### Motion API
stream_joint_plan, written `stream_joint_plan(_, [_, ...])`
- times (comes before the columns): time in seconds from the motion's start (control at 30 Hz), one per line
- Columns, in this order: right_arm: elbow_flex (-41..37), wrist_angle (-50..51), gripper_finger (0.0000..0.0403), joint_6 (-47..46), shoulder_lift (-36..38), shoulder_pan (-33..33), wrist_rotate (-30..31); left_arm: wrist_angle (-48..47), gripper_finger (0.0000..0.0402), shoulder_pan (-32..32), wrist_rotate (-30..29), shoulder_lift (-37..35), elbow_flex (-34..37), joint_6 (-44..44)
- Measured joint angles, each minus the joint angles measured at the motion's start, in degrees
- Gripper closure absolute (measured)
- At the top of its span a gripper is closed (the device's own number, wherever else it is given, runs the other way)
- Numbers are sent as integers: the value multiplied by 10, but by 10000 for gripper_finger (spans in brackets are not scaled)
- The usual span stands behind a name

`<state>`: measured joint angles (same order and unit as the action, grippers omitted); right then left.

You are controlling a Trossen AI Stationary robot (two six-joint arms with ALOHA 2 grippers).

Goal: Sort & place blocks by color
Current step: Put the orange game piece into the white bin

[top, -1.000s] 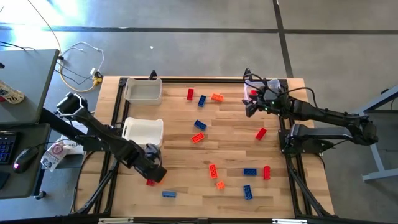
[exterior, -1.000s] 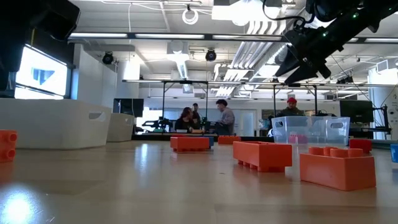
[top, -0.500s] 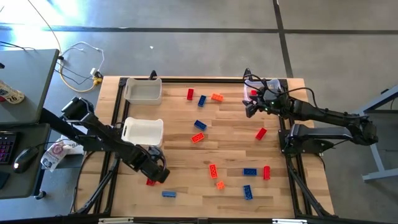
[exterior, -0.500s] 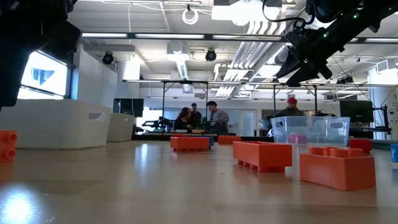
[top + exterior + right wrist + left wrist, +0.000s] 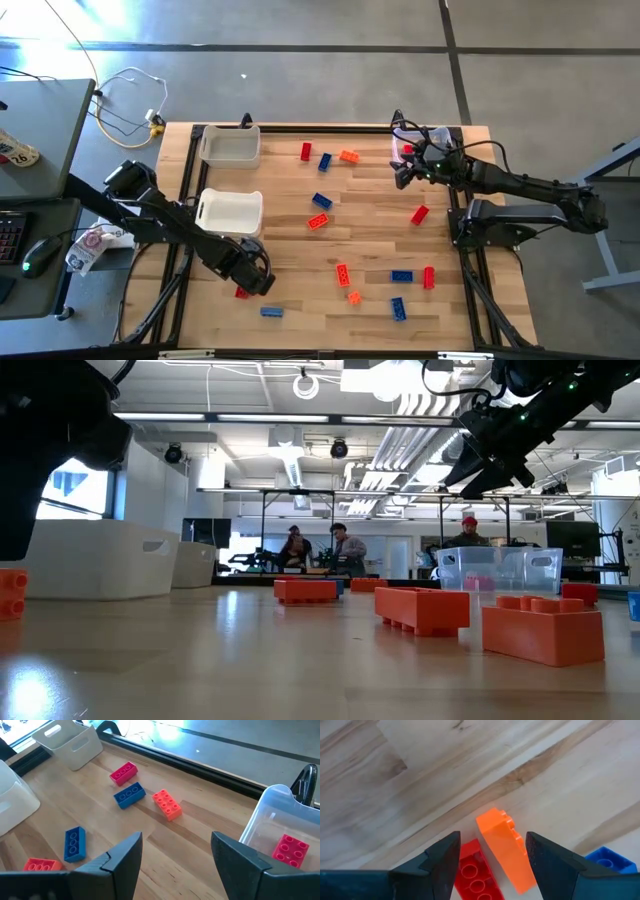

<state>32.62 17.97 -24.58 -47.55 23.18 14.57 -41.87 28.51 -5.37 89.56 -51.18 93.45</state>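
A: Where is the left gripper (image 5: 252, 277) found?

B: It is seen low over the near left part of the bench (image 5: 370, 215), just in front of the white bin (image 5: 230, 211). In the left wrist view an orange block (image 5: 506, 849) is seen between the fingers (image 5: 442, 857), which are spread wider than the block and not pressed against it. It cannot be told whether the block is touched.

A: What is lying beside it?

B: A red block (image 5: 476, 877) is lying against the orange one, partly under the gripper, and a blue block (image 5: 604, 860) is seen just beside them. In the high view only the red block (image 5: 241, 292) is shown at the gripper's edge, with the blue block (image 5: 271, 312) a little nearer the bench edge.

A: And the right gripper (image 5: 403, 172)?

B: It is held above the far right of the bench, beside the clear bin (image 5: 280, 820), with the fingers wide apart and nothing held. One red block (image 5: 290, 849) is lying inside that bin.

A: How are the remaining blocks placed?

B: They are scattered over the middle and right of the bench. A second white bin (image 5: 231, 146) is set at the far left corner.
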Motion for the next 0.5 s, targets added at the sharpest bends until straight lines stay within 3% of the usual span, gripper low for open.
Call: stream_joint_plan(0.5, [0,0,181,-3,0,0,0,32,190,0,12,26,0,-6])
